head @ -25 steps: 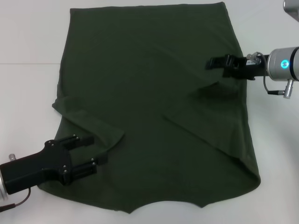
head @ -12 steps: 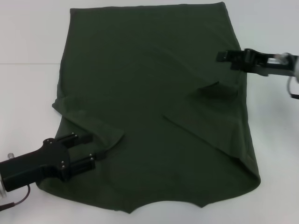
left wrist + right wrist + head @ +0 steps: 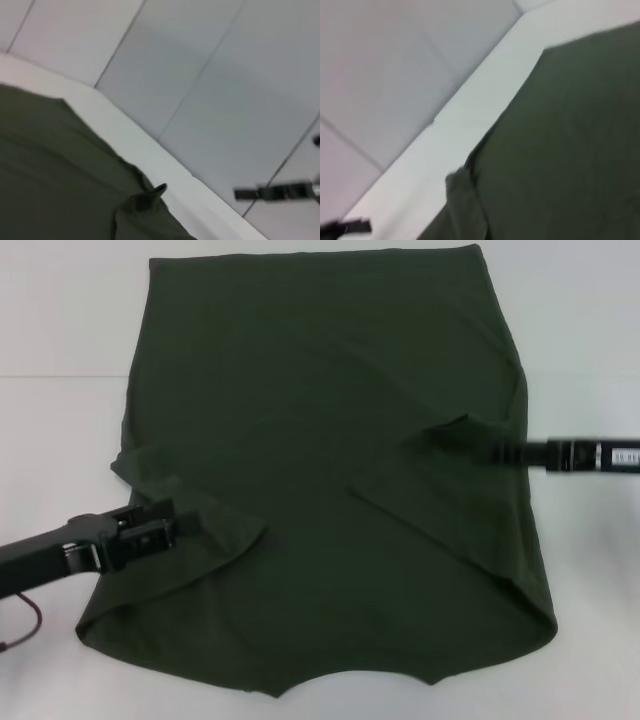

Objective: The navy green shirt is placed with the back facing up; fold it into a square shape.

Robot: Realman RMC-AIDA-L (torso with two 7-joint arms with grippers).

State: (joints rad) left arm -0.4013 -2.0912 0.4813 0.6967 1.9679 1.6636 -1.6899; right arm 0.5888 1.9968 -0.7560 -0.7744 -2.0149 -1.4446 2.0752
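The navy green shirt [image 3: 320, 440] lies flat on the white table, both short sleeves folded inward over the body. My left gripper [image 3: 185, 523] hovers well above the shirt's left edge, at the folded left sleeve [image 3: 215, 520], open and turned side-on. My right gripper [image 3: 490, 452] reaches in from the right as a thin dark bar, its tip at the raised corner of the right sleeve [image 3: 450, 430]. In the left wrist view that raised corner [image 3: 150, 197] stands up from the cloth, with the right gripper [image 3: 272, 192] far behind it. The right wrist view shows shirt fabric [image 3: 560, 150].
The white table [image 3: 60, 440] shows bare strips left and right of the shirt, and the shirt's hem [image 3: 310, 252] lies near the far edge. Grey panelled walls [image 3: 210, 75] stand behind the table in both wrist views.
Both arms have rolled and risen a little. The left gripper moved up to the left sleeve fold. The right gripper swung nearer, from the shirt's right edge to the right sleeve's corner.
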